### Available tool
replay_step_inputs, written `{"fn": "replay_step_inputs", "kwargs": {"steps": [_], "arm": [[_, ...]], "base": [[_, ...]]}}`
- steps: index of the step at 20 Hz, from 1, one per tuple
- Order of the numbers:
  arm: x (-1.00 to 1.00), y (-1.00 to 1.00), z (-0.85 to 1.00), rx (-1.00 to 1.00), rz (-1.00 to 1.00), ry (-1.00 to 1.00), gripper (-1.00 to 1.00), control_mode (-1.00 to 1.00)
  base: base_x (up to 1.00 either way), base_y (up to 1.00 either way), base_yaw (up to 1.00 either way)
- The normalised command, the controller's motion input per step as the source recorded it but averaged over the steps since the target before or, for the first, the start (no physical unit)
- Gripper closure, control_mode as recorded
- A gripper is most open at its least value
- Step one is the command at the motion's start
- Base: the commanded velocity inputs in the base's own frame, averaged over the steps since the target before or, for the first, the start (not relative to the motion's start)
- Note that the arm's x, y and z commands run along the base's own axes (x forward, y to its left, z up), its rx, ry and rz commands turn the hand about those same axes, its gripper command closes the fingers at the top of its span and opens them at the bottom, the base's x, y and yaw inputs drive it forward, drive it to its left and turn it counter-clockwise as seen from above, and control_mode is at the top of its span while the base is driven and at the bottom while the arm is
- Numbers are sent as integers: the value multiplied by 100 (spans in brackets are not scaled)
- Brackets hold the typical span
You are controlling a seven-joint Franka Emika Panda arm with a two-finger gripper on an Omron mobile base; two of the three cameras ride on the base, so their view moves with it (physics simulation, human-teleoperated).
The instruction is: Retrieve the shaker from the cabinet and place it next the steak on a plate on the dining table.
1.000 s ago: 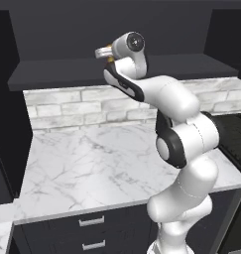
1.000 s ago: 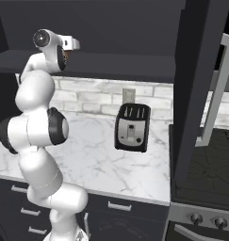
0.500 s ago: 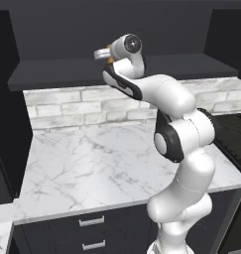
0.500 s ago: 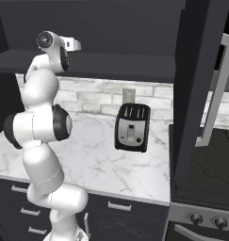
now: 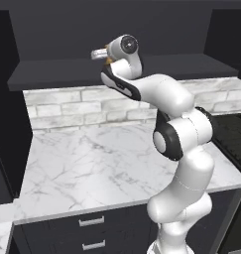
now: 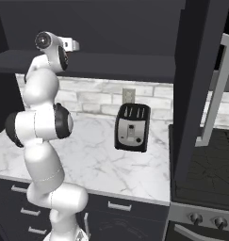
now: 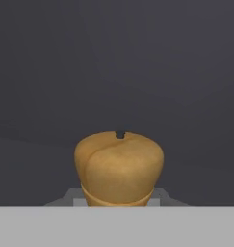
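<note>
Hand view: fingers, closed a second ago, still clamp the shaker (image 7: 119, 166).

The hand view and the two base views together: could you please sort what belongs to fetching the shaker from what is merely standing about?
Belongs to the job:
- shaker, tan wood, close before the hand
- cabinet, dark shelf where the hand reaches
- gripper, shut on the shaker

Just standing about:
- toaster, black, on the counter
- marble counter
- stove, at right

The white arm (image 5: 176, 144) rises and bends back, its raised wrist level, jaws clamped shut.
</note>
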Motion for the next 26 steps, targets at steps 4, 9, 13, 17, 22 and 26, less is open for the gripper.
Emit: {"fn": "replay_step_inputs", "kwargs": {"steps": [4,9,13,17,22,26], "arm": [[-46,18,14,0,0,-11,100,-100],[-98,-8,5,1,-2,-29,100,-100],[-100,-23,7,6,-2,-34,100,-100],[-100,-14,10,5,-2,-34,100,-100],[-100,-14,13,5,-2,-33,100,-100],[-100,-10,39,8,-3,-27,100,-100]], "base": [[0,0,0],[0,0,0],[0,0,0],[0,0,0],[0,0,0],[0,0,0]]}}
